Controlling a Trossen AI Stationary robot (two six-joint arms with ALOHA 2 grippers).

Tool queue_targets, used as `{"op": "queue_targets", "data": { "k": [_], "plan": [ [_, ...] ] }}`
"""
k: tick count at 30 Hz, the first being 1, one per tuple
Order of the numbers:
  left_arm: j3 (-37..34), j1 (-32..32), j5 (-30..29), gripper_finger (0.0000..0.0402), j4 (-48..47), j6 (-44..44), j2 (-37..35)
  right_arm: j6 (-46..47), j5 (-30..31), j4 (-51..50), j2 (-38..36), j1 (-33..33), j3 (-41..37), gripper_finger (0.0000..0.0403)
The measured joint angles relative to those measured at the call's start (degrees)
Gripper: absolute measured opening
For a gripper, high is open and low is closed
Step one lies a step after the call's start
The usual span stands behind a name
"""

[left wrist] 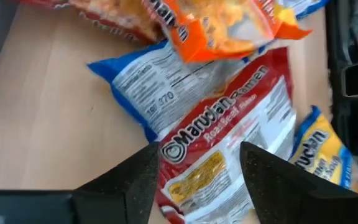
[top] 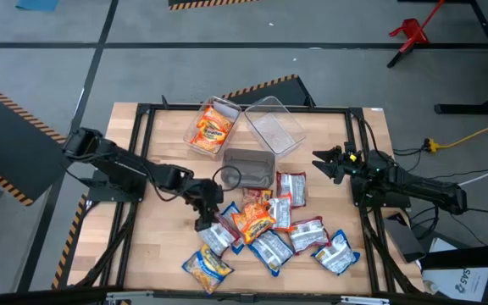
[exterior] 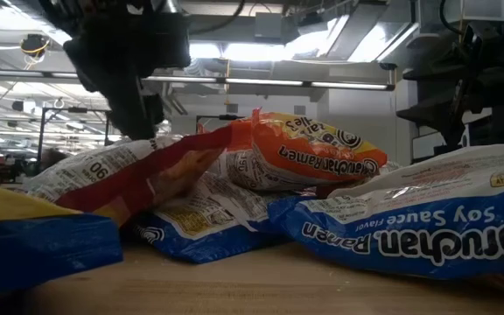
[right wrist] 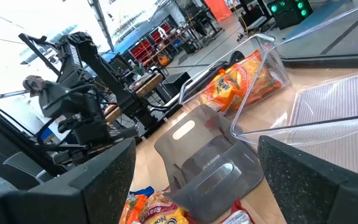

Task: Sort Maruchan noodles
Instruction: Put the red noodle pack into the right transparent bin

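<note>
A heap of Maruchan noodles (top: 265, 229) lies on the near middle of the wooden table: orange, blue-and-white and red-and-white packets overlapping. My left gripper (top: 208, 217) slants down at the heap's left side, open, its fingers on either side of a red-and-white packet (left wrist: 229, 124). That packet lies partly over a blue-and-white one (left wrist: 145, 81) and beside an orange one (left wrist: 229, 25). My right gripper (top: 322, 161) waits open at the table's right, level, with nothing between its fingers (right wrist: 303, 180). My left gripper (left wrist: 201, 146) comes slanting down from the table's left, with one finger (left wrist: 135, 180) at each long side of the red-and-white packet's near end (left wrist: 197, 174). Whether the fingers touch the packet I cannot tell. The packet lies flat on the heap.
Three clear bins stand at the far middle: one (top: 195, 140) holds an orange packet (top: 213, 127), one (top: 288, 114) shows nothing inside, and a third (top: 248, 155) stands nearer the heap. A black frame (top: 142, 169) runs round the table. Bare wood lies to the left of the heap.
</note>
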Motion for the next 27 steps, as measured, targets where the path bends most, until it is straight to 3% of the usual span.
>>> {"op": "queue_targets", "data": {
  "k": [14,27],
  "plan": [
    [0.0,4.8,8.6,0.0221,-0.6,6.8,1.2,-0.2,0.1,0.0,0.0,0.0,0.0,0.0324],
    [0.0,5.6,9.0,0.0221,-3.2,12.1,1.8,-0.2,0.1,0.0,0.0,0.0,0.0,0.0324]
  ]
}}
